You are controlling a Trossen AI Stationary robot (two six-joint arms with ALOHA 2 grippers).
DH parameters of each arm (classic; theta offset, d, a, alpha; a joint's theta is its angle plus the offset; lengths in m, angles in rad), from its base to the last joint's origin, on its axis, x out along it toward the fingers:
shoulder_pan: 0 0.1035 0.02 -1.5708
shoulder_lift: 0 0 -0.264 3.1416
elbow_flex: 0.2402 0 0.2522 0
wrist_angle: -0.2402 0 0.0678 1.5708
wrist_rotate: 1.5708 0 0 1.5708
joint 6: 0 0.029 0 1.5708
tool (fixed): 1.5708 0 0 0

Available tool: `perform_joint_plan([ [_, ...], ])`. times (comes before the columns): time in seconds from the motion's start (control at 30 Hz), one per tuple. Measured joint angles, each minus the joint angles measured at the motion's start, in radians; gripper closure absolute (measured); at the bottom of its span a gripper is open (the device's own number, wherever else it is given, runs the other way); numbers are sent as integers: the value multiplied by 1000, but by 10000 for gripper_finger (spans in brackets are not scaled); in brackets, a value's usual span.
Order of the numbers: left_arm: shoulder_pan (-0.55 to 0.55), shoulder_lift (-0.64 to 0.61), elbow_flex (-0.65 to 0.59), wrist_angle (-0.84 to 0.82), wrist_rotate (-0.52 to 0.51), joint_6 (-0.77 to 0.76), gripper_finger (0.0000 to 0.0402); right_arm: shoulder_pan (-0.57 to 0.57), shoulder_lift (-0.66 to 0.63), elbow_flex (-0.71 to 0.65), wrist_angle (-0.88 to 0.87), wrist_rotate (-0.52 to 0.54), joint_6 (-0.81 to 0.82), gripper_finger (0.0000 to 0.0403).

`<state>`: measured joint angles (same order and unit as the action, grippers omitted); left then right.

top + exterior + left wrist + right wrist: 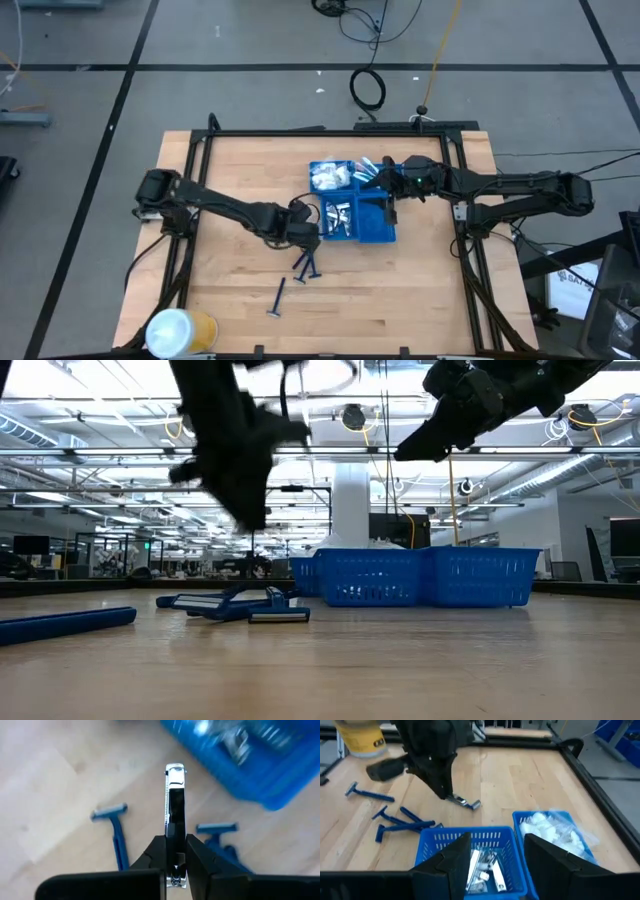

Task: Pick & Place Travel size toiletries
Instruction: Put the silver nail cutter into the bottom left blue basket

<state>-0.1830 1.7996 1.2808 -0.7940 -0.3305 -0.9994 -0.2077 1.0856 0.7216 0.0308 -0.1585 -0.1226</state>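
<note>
— Holding what, that left tool (pixel 176 851)?
— Silver nail clipper, pinched upright above the tabletop (pixel 230 170), beside the blue tray (pixel 372 232).
— Right tool (pixel 495 851)?
— Partly open over the tray.

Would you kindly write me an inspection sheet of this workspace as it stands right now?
Surface: wooden table, inside a black frame.
Job's things: blue tray holds silver items in one compartment and a clear-white packet in another; four blue razors on the wood, a cluster near the tray and a single razor apart.
Clutter: white-and-yellow tub at the table's corner.
Grippers: left gripper shut on a silver clipper, raised beside the tray; right gripper open above the tray.
Cables: black coil and yellow cord on the floor.
Surroundings: open hall with ceiling lights; no person seen.
</note>
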Motion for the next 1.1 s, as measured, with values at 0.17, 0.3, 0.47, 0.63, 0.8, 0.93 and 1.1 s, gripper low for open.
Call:
perform_joint_plan([
  [0.17, -6, -86, 2, 141, -68, 119, 371, 0, -13, 0, 4, 2, -1, 232],
  [0.3, 28, -88, 2, 335, -34, 295, 376, 0, -13, 0, 5, 4, -2, 232],
  [0.47, 88, -26, 3, 529, 112, 423, 376, 0, -13, 0, 6, 5, -2, 232],
  [0.63, 132, 37, 3, 541, 148, 397, 370, 0, -13, 0, 1, 4, 1, 232],
  [0.8, 154, 78, 2, 534, 149, 365, 364, 0, -13, 0, 1, 4, -2, 232],
  [0.93, 158, 89, 2, 540, 149, 372, 361, 0, -13, 0, -5, 4, -5, 232],
  [1.1, 158, 91, 2, 577, 147, 424, 319, 0, -13, 0, -5, 4, -5, 232],
])
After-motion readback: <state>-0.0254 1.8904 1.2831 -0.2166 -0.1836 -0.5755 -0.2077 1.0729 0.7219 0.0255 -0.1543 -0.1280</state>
